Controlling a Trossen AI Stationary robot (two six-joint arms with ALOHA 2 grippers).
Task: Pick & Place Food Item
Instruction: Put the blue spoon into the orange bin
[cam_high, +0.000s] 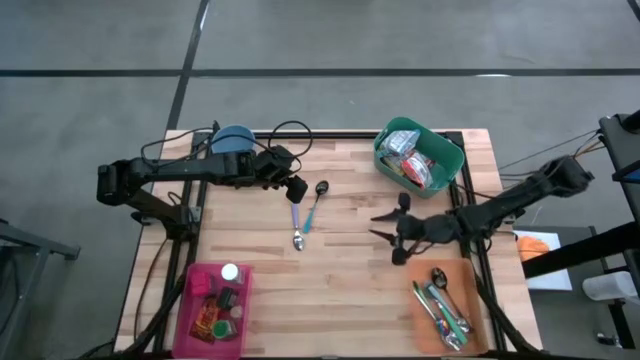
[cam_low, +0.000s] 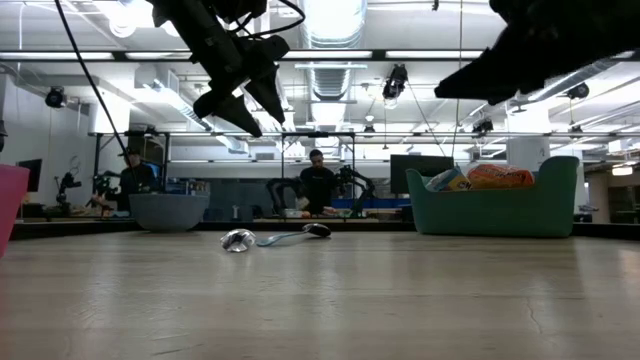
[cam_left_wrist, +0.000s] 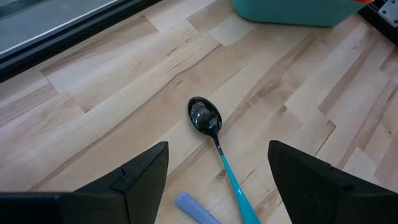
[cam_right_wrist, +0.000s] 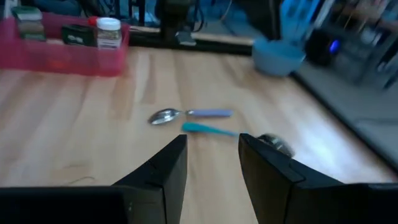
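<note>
Food packets (cam_high: 412, 160) fill a green bin (cam_high: 445, 152) at the far right of the table; they show over its rim in the low view (cam_low: 480, 177). My left gripper (cam_high: 293, 190) hangs open above two spoons, a teal-handled one with a black bowl (cam_left_wrist: 205, 115) and a purple-handled one (cam_high: 297, 225), both lying flat on the wood. My right gripper (cam_high: 378, 226) is open in the air over the table's middle right, short of the green bin and pointing toward the table's left, with nothing between its fingers (cam_right_wrist: 212, 149).
A pink bin (cam_high: 190, 320) with jars and packets sits at the near left. An orange tray (cam_high: 425, 325) with cutlery is at the near right, and a blue bowl (cam_high: 233, 140) at the far left. Bare wood lies between the spoons and the near edge.
</note>
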